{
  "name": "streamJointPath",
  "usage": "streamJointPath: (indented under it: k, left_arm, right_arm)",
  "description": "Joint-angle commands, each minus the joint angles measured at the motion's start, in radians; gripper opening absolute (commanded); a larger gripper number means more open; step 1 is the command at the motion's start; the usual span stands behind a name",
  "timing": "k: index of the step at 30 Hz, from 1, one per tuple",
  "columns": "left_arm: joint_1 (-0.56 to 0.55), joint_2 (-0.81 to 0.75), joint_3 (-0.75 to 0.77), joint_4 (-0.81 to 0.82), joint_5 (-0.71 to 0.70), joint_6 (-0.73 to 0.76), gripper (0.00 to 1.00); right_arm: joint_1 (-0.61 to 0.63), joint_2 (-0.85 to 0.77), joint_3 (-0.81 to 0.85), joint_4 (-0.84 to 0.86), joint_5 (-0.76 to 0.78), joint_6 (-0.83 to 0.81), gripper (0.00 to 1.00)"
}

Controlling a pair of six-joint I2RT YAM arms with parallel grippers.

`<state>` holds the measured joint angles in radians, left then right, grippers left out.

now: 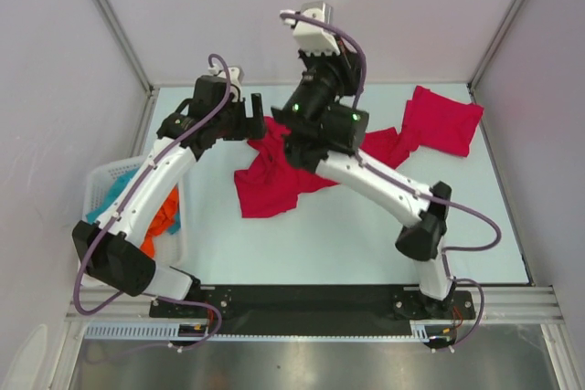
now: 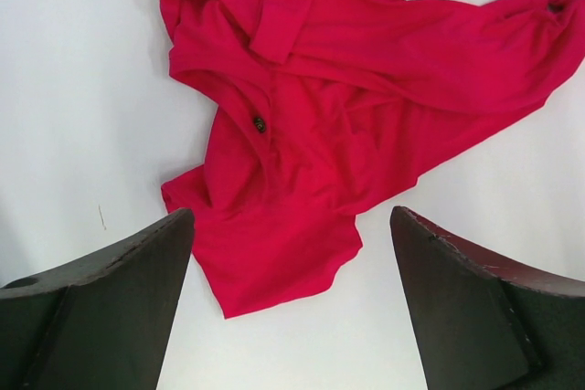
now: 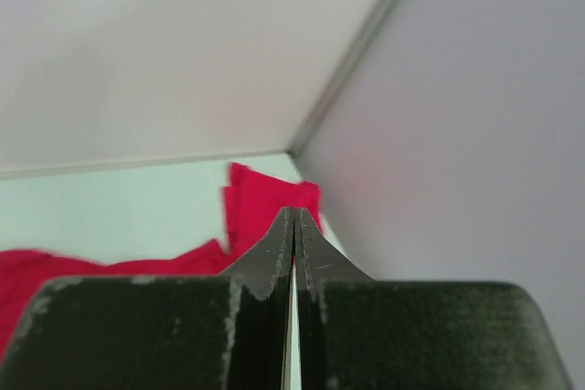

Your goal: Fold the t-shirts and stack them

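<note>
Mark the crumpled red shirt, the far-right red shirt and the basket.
crumpled red t-shirt [image 2: 302,162], left wrist view, body just below the collar button.
far-right red t-shirt [image 1: 445,121], top external view, middle of its cloth.
basket [image 1: 101,178], top external view, white far wall.

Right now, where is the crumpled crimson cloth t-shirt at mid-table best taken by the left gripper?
Probably the flat corner of the crumpled crimson cloth t-shirt, with the left gripper coming straight down: it lies thin and spread; the rest is bunched.

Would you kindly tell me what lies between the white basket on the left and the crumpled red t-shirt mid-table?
Nothing but a bare strip of table, as the top view shows; the basket and the t-shirt lie apart.
</note>
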<state>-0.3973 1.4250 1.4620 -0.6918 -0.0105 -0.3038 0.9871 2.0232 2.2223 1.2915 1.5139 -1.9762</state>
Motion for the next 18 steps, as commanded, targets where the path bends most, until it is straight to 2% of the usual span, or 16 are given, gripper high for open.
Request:
streamJointPath:
  k: [1, 2, 5, 10, 13, 17, 18]
  left_arm:
    - [-0.005, -0.006, -0.009, 0.038, 0.020, 0.034, 0.93]
    - [-0.005, -0.006, -0.009, 0.038, 0.020, 0.034, 0.93]
    - [-0.005, 0.000, -0.008, 0.040, 0.026, 0.034, 0.93]
    - [-0.005, -0.011, -0.025, 0.040, 0.018, 0.041, 0.93]
    - [-0.005, -0.021, -0.029, 0.040, 0.012, 0.054, 0.92]
    - [-0.005, -0.009, -0.016, 0.038, -0.014, 0.060, 0.92]
    - [-0.005, -0.003, -0.012, 0.038, -0.013, 0.058, 0.92]
  right_arm:
    - [0.192, -0.207, 0.019, 0.203, 0.246, -0.015, 0.00]
    - [0.268, -0.228, 0.054, 0.203, 0.243, -0.016, 0.00]
    - [0.355, -0.242, 0.091, 0.197, 0.239, -0.013, 0.01]
    - [0.421, -0.274, 0.053, 0.192, 0.241, -0.016, 0.01]
    - [0.504, -0.300, 0.066, 0.192, 0.243, -0.026, 0.00]
    - [0.657, -0.349, 0.039, 0.198, 0.244, -0.030, 0.00]
    - [0.733, -0.366, 0.030, 0.201, 0.244, -0.033, 0.00]
